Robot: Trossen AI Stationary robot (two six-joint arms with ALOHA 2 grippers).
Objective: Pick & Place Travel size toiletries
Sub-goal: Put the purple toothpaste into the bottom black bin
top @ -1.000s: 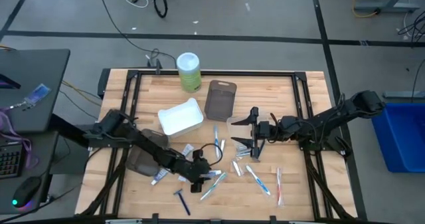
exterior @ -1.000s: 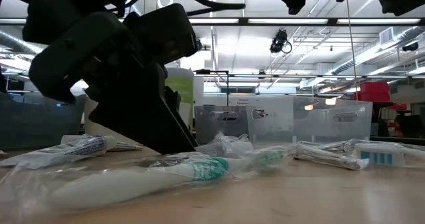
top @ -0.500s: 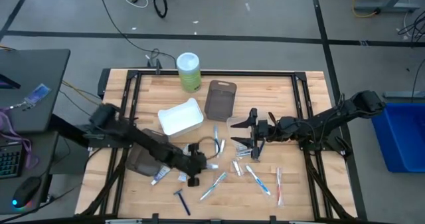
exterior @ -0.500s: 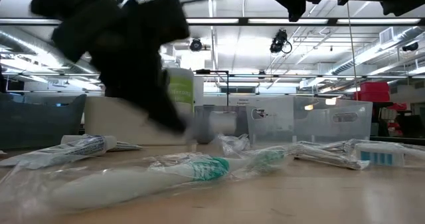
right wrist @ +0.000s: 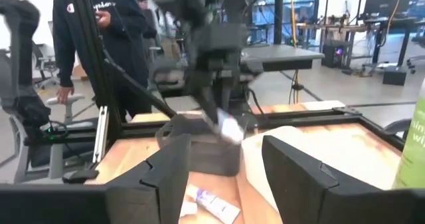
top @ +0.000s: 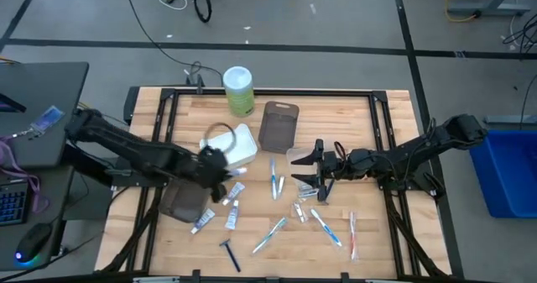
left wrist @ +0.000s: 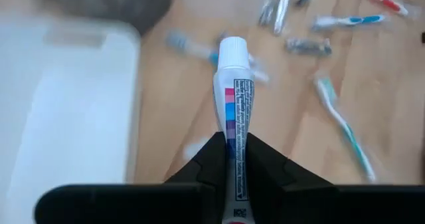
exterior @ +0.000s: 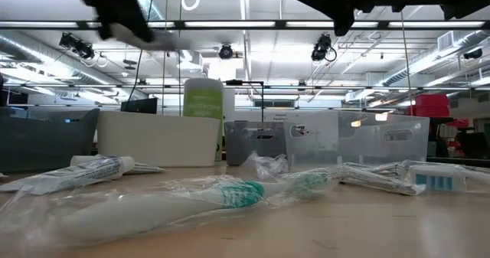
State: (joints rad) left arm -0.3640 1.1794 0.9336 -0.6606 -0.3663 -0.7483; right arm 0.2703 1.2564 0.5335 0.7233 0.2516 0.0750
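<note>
My left gripper (top: pixel 221 170) is up above the table at the near right corner of the white tray (top: pixel 231 147), shut on a white mini tube (left wrist: pixel 232 84) with a white cap and coloured stripes. It also shows in the right wrist view (right wrist: pixel 212 104). My right gripper (top: pixel 312 170) is open and empty, held over the clear tray (top: pixel 299 155). More toiletries lie on the wood: mini tubes (top: pixel 201 222), toothbrushes (top: pixel 269 233), a dark razor (top: pixel 228 251) and small silvery tubes (top: pixel 299 209). My left gripper pinches the mini tube between its two fingers (left wrist: pixel 214 159) at the flat end opposite the cap (left wrist: pixel 233 159). The tube runs on ahead of the fingers, along their line, cap (left wrist: pixel 232 52) farthest out. It is lifted clear of the table and slants downward (right wrist: pixel 228 126).
A green canister (top: pixel 238 90) stands at the far edge, a grey-brown tray (top: pixel 278 125) beside the white one, and a dark tray (top: pixel 179 202) under the left arm. Wrapped toothbrushes (exterior: pixel 230 193) lie close to the near edge. A person (right wrist: pixel 99 38) stands beyond the table.
My left gripper has risen from among the toiletries near the table's front middle and swung toward the far left, to the white tray, carrying the mini tube clear of the table. In the low view it has gone up almost out of the picture.
</note>
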